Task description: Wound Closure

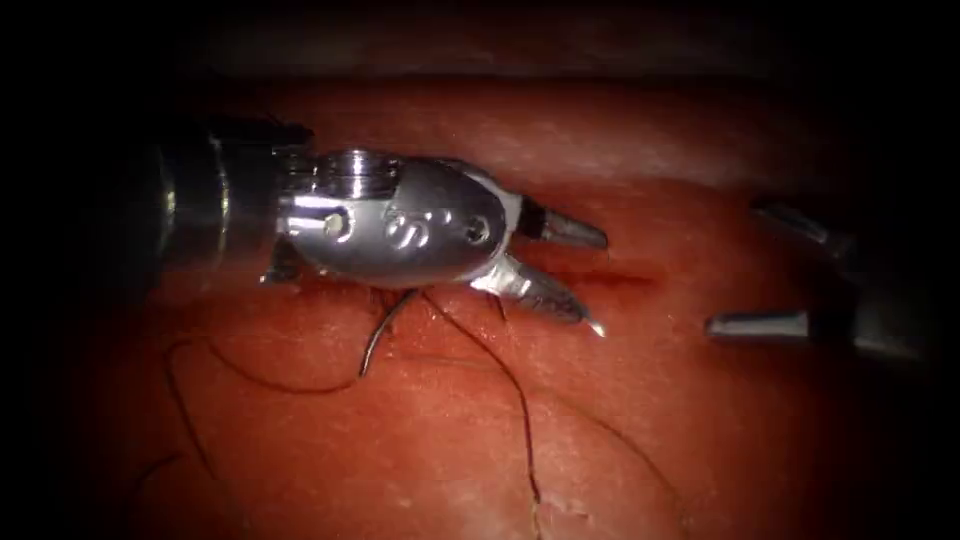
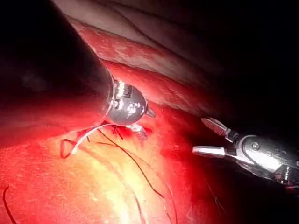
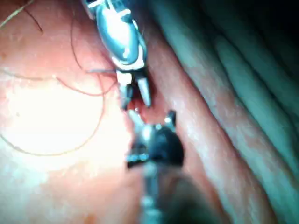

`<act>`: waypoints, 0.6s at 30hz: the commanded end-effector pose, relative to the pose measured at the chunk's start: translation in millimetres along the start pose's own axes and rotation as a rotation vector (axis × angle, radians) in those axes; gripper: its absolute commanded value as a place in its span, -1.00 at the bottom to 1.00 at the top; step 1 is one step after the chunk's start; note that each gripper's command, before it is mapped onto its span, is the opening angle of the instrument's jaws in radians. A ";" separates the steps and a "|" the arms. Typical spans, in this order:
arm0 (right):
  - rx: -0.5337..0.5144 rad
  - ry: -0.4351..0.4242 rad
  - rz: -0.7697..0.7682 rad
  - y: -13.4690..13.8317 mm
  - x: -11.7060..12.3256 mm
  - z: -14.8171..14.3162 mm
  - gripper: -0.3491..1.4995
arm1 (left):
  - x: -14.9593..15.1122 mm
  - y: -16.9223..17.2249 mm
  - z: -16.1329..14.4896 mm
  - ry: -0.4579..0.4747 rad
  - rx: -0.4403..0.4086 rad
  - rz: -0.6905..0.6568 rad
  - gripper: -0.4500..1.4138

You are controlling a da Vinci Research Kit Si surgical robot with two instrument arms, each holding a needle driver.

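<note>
The curved needle [image 1: 385,335] is lying on the tissue [image 1: 620,440] just below the left tool [image 1: 570,275], its middle passing under the tool, its pointed end showing just past the lower jaw tip and the other curving down onto the surface on the left of the cut; how deep the hidden middle is sitting in the tissue cannot be told. In the left wrist view the needle [image 2: 88,133] is showing as a pale arc beside the tool's round wrist. Dark thread [image 1: 500,370] is trailing from the needle in loose loops across the tissue, one strand running down toward the near edge and another sweeping out to the left.

The left tool is hovering over the cut with its jaws spread moderately wide, the lower jaw tip close to the tissue, and is gripping nothing. The right tool [image 1: 775,275] is waiting well apart at the right, its jaws gaping wide and empty above the tissue. In the right wrist view the left tool [image 3: 135,95] is facing the right tool [image 3: 152,119] across the cut, tips near but seemingly not touching.
</note>
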State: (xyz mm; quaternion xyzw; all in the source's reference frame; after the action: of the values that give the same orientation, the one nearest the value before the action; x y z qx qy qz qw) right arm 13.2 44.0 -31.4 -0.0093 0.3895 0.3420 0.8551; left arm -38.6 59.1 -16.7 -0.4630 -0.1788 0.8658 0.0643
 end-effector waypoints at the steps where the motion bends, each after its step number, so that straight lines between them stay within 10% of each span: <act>1: 0.003 0.004 -0.001 -0.2 0.0 0.9 0.67 | 0.1 -0.5 0.0 0.012 -0.013 -0.044 0.27; 9: 0.049 0.010 0.001 -0.8 0.1 1.4 0.69 | 2.7 -1.1 -8.7 -0.055 -0.073 -0.330 0.23; 18: 0.063 0.010 0.000 -1.1 0.2 1.7 0.69 | 1.3 -2.0 -2.3 -0.401 -0.316 -0.388 -0.18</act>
State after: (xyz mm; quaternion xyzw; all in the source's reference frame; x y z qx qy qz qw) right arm 14.4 43.6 -31.2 0.0158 0.4032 0.3304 0.8532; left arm -37.5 61.5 -18.4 -0.2398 -0.4124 0.8716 0.1129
